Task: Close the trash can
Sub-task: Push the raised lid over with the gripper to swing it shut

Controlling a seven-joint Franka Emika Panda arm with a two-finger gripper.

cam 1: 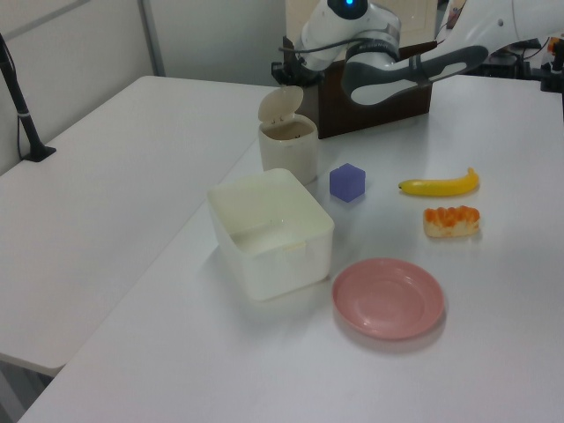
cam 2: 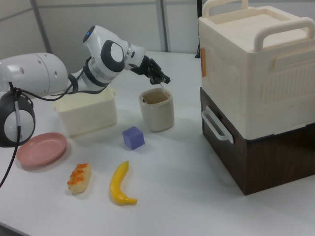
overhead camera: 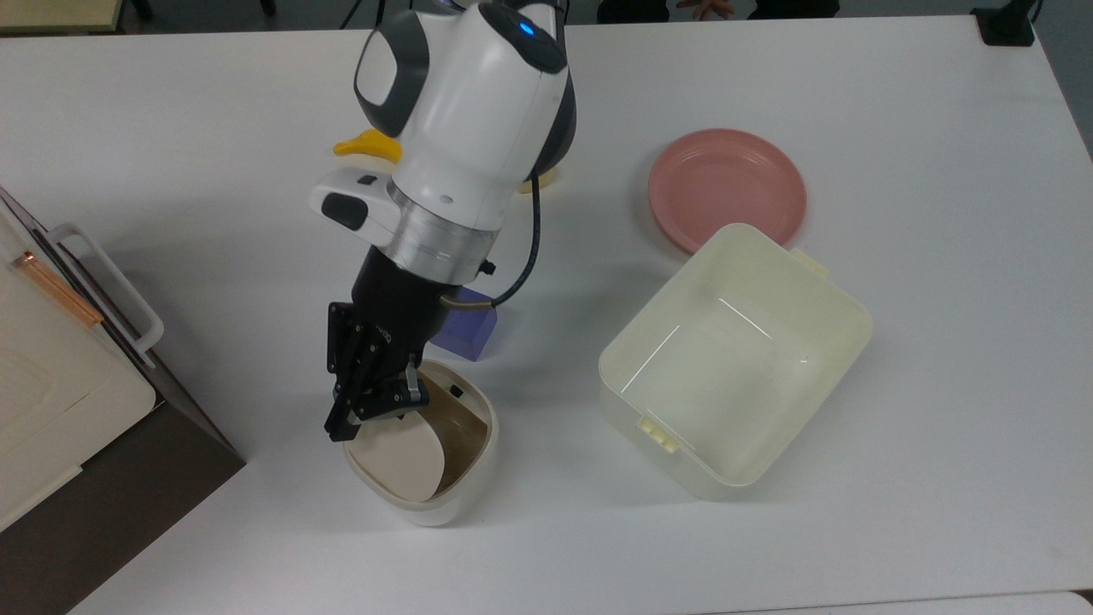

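Observation:
The trash can point(overhead camera: 457, 500) is a small cream bin with a tan inside, standing near the table's front in the top view. Its beige lid point(overhead camera: 400, 459) leans down over the opening and covers the top view's left half of it. The rest of the tan inside still shows. My gripper point(overhead camera: 367, 416) is shut, its tips resting on the lid's upper edge. In the left view the lid point(cam 1: 279, 104) stands slanted above the trash can point(cam 1: 289, 152). In the right view my gripper point(cam 2: 164, 79) hovers just over the trash can's point(cam 2: 157, 112) rim.
A blue cube point(overhead camera: 471, 336) sits just behind the trash can, partly under my arm. A large pale-yellow tub point(overhead camera: 847, 297) and a pink plate point(overhead camera: 727, 186) lie to the top view's right. A banana point(cam 1: 439, 184) and a piece of toy sushi point(cam 1: 451, 220) lie farther back. A cream box point(overhead camera: 51, 384) on a dark base stands at the top view's left edge.

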